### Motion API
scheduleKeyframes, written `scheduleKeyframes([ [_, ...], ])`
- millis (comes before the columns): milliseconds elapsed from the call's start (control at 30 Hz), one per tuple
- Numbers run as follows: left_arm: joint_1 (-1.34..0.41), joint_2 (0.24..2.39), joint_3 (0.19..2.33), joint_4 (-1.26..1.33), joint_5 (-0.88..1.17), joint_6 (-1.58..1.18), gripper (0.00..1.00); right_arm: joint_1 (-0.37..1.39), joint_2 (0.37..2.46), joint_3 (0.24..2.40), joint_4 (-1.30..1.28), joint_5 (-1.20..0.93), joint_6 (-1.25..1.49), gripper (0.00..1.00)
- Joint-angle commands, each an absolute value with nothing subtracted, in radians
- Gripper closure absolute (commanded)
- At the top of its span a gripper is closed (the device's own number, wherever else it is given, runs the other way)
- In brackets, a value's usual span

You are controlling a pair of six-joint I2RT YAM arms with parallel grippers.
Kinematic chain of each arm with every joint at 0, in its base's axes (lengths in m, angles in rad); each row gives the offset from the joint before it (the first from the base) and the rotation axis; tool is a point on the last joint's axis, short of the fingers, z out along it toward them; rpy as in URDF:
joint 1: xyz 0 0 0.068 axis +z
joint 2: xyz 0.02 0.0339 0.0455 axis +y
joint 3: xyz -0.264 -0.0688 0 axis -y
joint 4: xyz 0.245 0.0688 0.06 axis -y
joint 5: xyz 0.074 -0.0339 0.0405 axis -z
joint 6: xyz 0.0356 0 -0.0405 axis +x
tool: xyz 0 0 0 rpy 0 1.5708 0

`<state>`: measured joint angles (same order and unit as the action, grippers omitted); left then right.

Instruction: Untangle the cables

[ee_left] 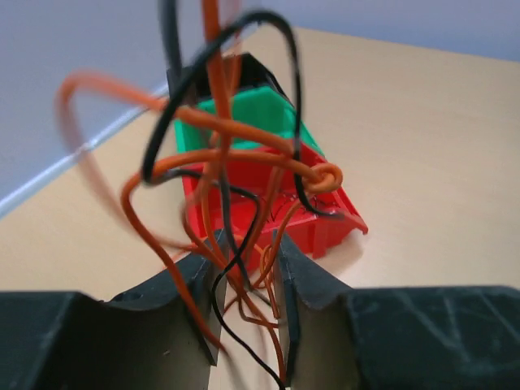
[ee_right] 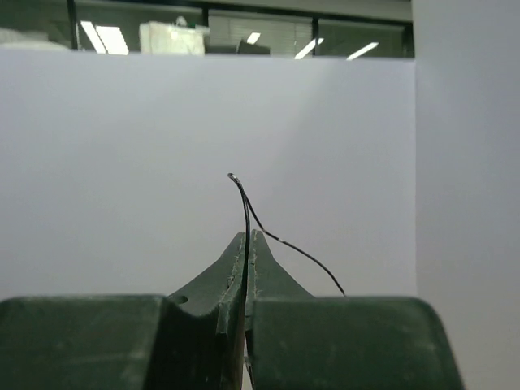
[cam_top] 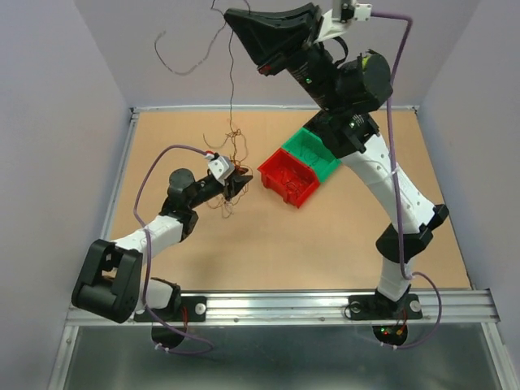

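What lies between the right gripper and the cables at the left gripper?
Only one thin dark wire, running almost straight down from the right gripper to the cables. The top view shows it.

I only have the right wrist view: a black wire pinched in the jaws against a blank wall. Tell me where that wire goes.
Observer: In the top view, the black wire hangs straight down from the raised right jaws into a tangle of cables at the left jaws.
Operator: Say what holds the tangle.
Observer: Its orange and black strands run between the left jaws, which stand narrowly apart. I cannot confirm a firm pinch.
Operator: Name what is near it.
Observer: A red bin sits on the table just right of the tangle, with a green bin behind it.
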<state>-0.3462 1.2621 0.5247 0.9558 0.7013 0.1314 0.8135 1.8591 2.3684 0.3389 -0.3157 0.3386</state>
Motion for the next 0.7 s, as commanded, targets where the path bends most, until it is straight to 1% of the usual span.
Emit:
scheduleKeyframes([
  [0, -0.359, 1.282, 0.575, 0.916, 0.733, 0.184, 0.65, 0.819, 1.810, 2.459, 0.331, -0.198, 0.312, 0.99],
  [33, -0.360, 1.287, 0.578, 0.908, 0.730, 0.190, 0.67, 0.819, 1.754, 2.415, 0.350, -0.171, 0.299, 1.00],
  [67, -0.360, 1.289, 0.586, 0.894, 0.730, 0.195, 0.69, 0.821, 1.726, 2.313, 0.383, -0.158, 0.278, 0.99],
  [200, -0.361, 1.307, 0.624, 0.827, 0.665, 0.219, 0.84, 0.821, 1.615, 2.127, 0.429, -0.117, 0.227, 1.00],
  [300, -0.353, 1.305, 0.656, 0.769, 0.595, 0.242, 0.90, 0.819, 1.557, 2.039, 0.445, -0.083, 0.183, 1.00],
  [333, -0.339, 1.302, 0.658, 0.764, 0.528, 0.241, 0.96, 0.821, 1.543, 2.020, 0.448, -0.057, 0.166, 0.99],
  [367, -0.324, 1.302, 0.661, 0.758, 0.497, 0.238, 1.00, 0.821, 1.523, 1.991, 0.452, -0.043, 0.154, 1.00],
  [400, -0.305, 1.302, 0.667, 0.758, 0.465, 0.206, 1.00, 0.821, 1.482, 1.964, 0.472, -0.031, 0.128, 0.99],
  [433, -0.245, 1.305, 0.673, 0.759, 0.442, 0.180, 1.00, 0.821, 1.456, 1.897, 0.483, -0.011, 0.114, 0.99],
  [500, -0.171, 1.322, 0.701, 0.758, 0.437, 0.093, 1.00, 0.821, 1.404, 1.827, 0.511, 0.020, 0.086, 1.00],
  [533, -0.134, 1.351, 0.715, 0.750, 0.434, 0.066, 1.00, 0.821, 1.341, 1.784, 0.521, 0.029, 0.078, 0.99],
  [567, -0.067, 1.371, 0.733, 0.735, 0.436, 0.045, 1.00, 0.821, 1.310, 1.704, 0.546, 0.049, 0.072, 1.00],
  [667, 0.027, 1.451, 0.801, 0.689, 0.462, -0.029, 1.00, 0.821, 1.168, 1.537, 0.577, 0.072, 0.051, 1.00],
])
